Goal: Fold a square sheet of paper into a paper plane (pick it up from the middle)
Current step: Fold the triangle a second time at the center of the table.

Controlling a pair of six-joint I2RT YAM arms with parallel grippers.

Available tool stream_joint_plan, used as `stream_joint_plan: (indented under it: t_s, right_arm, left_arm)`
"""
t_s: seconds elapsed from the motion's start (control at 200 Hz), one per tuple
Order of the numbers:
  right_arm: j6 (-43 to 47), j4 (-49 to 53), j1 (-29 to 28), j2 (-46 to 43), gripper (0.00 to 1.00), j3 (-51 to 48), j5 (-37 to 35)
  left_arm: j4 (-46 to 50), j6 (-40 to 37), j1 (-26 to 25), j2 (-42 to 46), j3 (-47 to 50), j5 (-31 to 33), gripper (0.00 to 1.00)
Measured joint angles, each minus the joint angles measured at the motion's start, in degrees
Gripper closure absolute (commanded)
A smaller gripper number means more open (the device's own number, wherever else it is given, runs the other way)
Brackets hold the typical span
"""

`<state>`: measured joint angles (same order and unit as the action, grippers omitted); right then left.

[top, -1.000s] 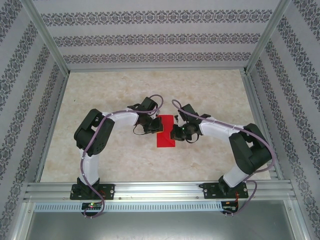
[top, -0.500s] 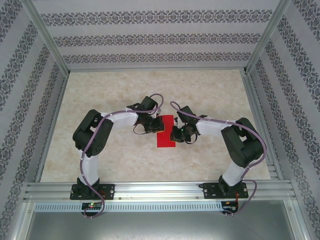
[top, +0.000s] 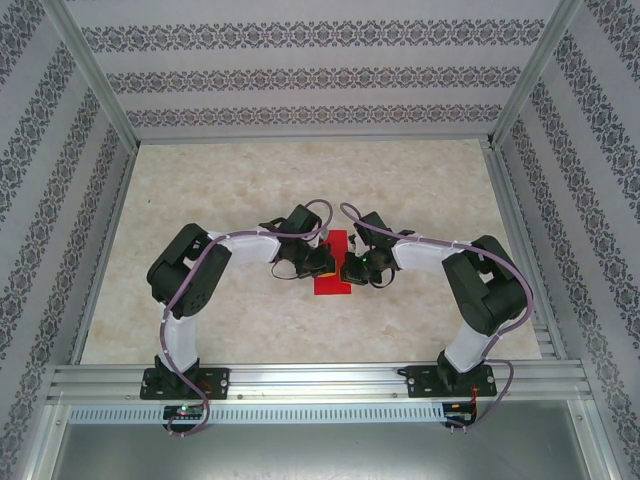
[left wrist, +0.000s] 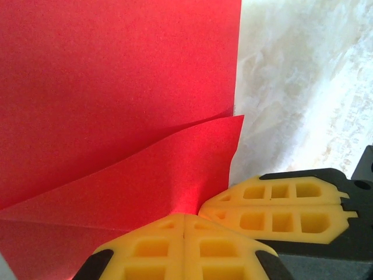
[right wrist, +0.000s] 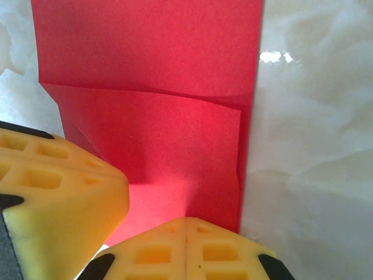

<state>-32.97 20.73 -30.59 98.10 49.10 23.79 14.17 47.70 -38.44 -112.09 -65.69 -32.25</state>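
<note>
The square sheet of paper [top: 333, 284] lies flat on the table in the middle, red face up and folded over on itself. In the left wrist view a slanted flap edge crosses the red paper [left wrist: 116, 87]. In the right wrist view the flap lies over the paper [right wrist: 151, 58]. My left gripper [top: 325, 262] is shut, its tip [left wrist: 185, 214] resting on the paper's left part. My right gripper [top: 346, 268] is shut too, its tip [right wrist: 185, 219] set on the paper near its right edge. The two tips nearly touch.
The marble-patterned table top [top: 220, 190] stretches bare around the paper. Aluminium frame rails [top: 300, 378] run along the near edge and the sides, with patterned walls behind. Both arms bend inward over the table's centre.
My left gripper has slid right and nearer, further onto the paper, covering more of it. The right arm's elbow swung inward; its gripper stayed at the paper's right side.
</note>
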Motion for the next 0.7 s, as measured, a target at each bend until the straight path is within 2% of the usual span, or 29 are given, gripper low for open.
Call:
stream_joint_plan:
  t_s: [0.44, 0.699]
  right_arm:
    - [0.15, 0.37, 0.00, 0.31, 1.00, 0.04, 0.00]
    - [1.01, 0.46, 0.37, 0.42, 1.00, 0.07, 0.04]
  left_arm:
    - [2.14, 0.02, -0.13, -1.60, -1.49, 3.52, 0.97]
    - [3.50, -0.28, 0.09, -1.60, -2.21, 4.76, 0.93]
